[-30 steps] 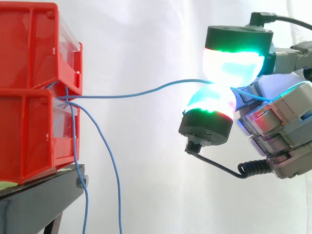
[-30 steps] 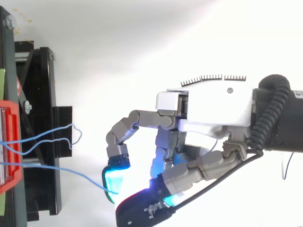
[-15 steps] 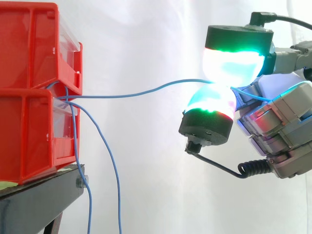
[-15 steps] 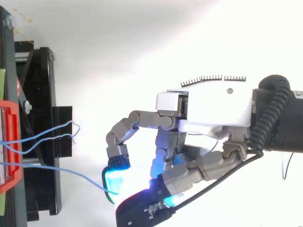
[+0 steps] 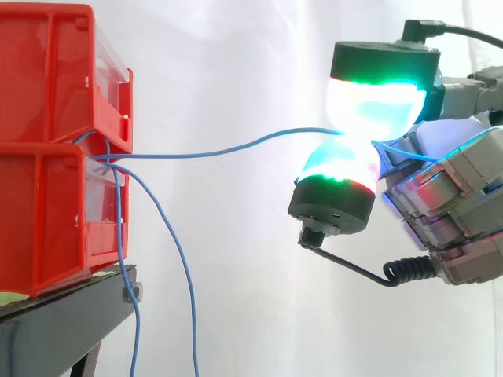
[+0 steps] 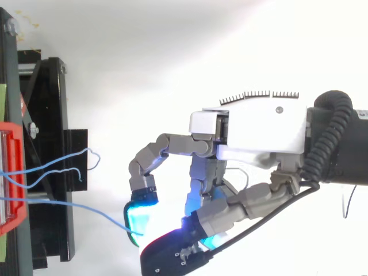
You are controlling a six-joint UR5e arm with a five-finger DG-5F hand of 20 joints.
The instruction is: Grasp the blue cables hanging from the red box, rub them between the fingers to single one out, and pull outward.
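Side view: hand [image 5: 452, 208] sits right of the red bins [image 5: 47, 86], well apart. Two glowing pads [image 5: 369, 102] are pressed together on one blue cable [image 5: 236, 147], which runs nearly level from the bin front to the pinch. The other blue cables [image 5: 184, 275] hang loose from the bins, down past the black stand [image 5: 63, 330].

Top view: hand [image 6: 259, 129] has its fingers curled. The held cable [image 6: 75, 206] runs from the bin edge to the cyan pads. The loose cables lie curled over the stand.

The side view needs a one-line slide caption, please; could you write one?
Hand pinching one blue cable between glowing pads, stretched from the red bins while two more hang loose.
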